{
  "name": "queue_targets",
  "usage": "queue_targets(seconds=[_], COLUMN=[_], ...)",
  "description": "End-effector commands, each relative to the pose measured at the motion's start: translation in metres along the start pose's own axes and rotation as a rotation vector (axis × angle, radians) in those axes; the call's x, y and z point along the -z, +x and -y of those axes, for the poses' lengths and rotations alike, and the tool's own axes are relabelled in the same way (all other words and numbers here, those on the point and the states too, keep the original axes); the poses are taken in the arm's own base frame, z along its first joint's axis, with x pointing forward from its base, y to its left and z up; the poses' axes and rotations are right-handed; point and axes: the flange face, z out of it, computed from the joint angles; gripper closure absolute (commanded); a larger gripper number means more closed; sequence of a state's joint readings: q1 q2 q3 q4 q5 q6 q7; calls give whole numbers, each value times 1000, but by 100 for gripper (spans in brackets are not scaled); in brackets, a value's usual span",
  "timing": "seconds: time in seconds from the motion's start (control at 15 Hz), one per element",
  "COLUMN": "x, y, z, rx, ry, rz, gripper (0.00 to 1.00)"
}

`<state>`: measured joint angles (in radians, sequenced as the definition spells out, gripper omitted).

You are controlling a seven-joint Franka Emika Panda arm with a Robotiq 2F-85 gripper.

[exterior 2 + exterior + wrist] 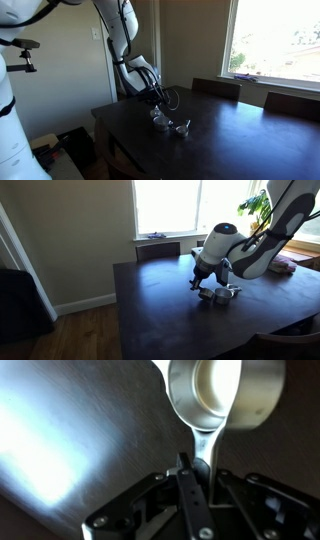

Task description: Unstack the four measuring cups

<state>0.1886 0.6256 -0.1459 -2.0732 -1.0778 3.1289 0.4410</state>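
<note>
In the wrist view a shiny silver measuring cup (225, 395) fills the top right, its flat handle (205, 450) running down between my gripper's fingers (200, 478), which are opening. In both exterior views my gripper (203, 278) (157, 100) hangs just above the dark table. Other silver measuring cups lie on the table beside it (221, 293) (172, 123); they are tiny and I cannot tell how many are nested or apart.
The dark wooden table (170, 320) (250, 140) spreads around the cups. Chairs stand at the far side (158, 250) (215, 88). A bright window (190, 205) and a plant (262, 202) are behind. The table edge lies away from the cups (115, 125).
</note>
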Motion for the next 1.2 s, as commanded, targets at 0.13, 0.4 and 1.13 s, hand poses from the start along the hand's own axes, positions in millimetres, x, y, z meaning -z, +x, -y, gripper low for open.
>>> queue_targets(seconds=[0.13,0.4,1.13], x=[59,78,44], y=[-17,-25,-33], z=[2,11,0], rx=[0,33,-84], ry=[10,17,8], rz=[-85,-85,88], gripper=[39,13,0])
